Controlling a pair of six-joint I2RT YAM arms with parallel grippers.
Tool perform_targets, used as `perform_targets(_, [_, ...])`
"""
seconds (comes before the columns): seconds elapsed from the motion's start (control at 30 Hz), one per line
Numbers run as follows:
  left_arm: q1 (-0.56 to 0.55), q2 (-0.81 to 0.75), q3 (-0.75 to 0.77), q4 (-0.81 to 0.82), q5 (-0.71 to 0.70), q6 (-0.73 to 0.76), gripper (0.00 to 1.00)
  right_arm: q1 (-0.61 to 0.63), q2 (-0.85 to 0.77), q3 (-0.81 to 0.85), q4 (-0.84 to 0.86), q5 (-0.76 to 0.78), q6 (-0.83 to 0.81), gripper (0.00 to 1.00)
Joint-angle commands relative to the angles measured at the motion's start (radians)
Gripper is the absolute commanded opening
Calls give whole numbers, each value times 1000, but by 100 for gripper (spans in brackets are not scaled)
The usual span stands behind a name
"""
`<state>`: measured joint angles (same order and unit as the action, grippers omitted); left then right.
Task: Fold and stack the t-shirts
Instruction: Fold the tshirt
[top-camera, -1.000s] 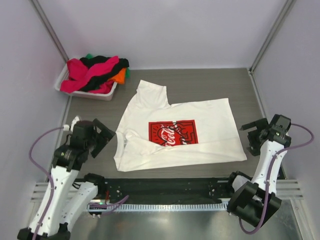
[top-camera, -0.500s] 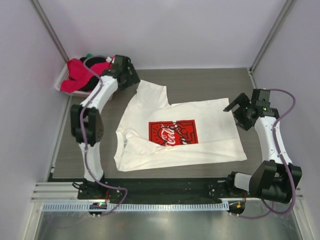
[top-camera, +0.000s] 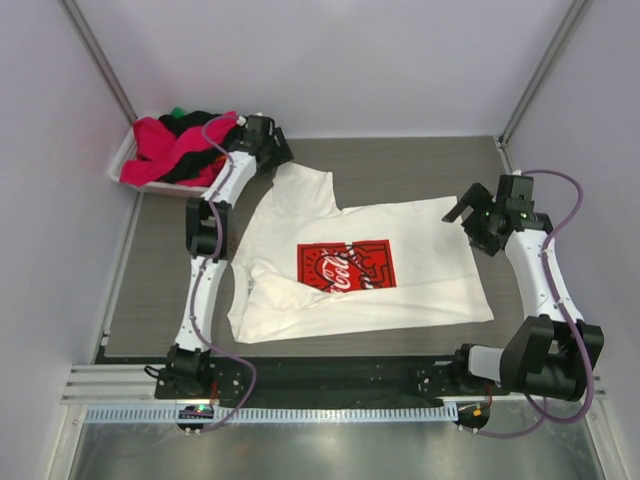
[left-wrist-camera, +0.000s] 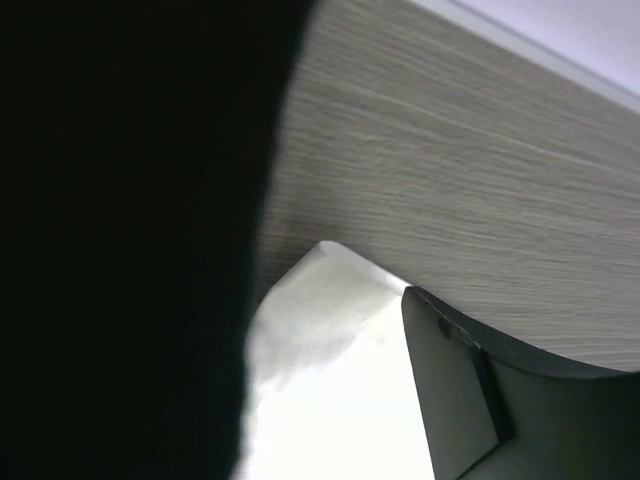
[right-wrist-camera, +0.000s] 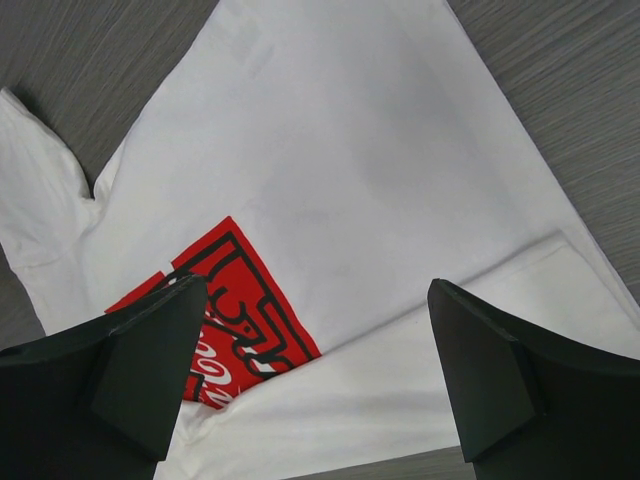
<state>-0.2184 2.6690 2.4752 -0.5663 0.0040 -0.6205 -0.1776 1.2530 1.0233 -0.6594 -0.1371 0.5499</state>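
White cotton t-shirt (top-camera: 410, 250) with red square chest print (top-camera: 346, 266): spread flat at mid-worktop, neck end to the left, hem to the right, one sleeve pointing toward the far-left corner; its near long edge shows a turned-over band of cloth and runs close along the front of the worktop. Further t-shirts, a magenta-pink and black heap (top-camera: 165, 150) with a scrap of green at the back, lie in a small white plastic bin (top-camera: 140, 185) in the far-left corner. Left tool (top-camera: 274, 160): at the tip of the far sleeve, just beside the bin; its wrist view shows one dark finger (left-wrist-camera: 470, 400) next to a corner of white cloth (left-wrist-camera: 320, 340) and a black blur filling the left side, and it is parted, not gripping. Right tool (right-wrist-camera: 320, 350): fingers spread wide, holding nothing, above the shirt's far-right corner. Grey wood-grain worktop (top-camera: 400, 165): bare strip between the shirt and the back wall, a bare band to the shirt's left, a narrower margin to its right. Pale lilac walls enclose three sides; a metal rail (top-camera: 320, 412) runs along the near edge.
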Motion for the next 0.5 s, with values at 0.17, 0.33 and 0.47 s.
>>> perform_targets(0.17, [36, 28, -30, 158, 123, -93, 61, 6, 51, 31, 52, 57, -34, 99])
perform_targets(0.33, [34, 35, -75, 203, 131, -119, 56, 6, 135, 37, 78, 77, -22, 97])
perform_targets(0.47, [34, 58, -76, 213, 132, -123, 47, 6, 215, 125, 87, 88, -1, 96])
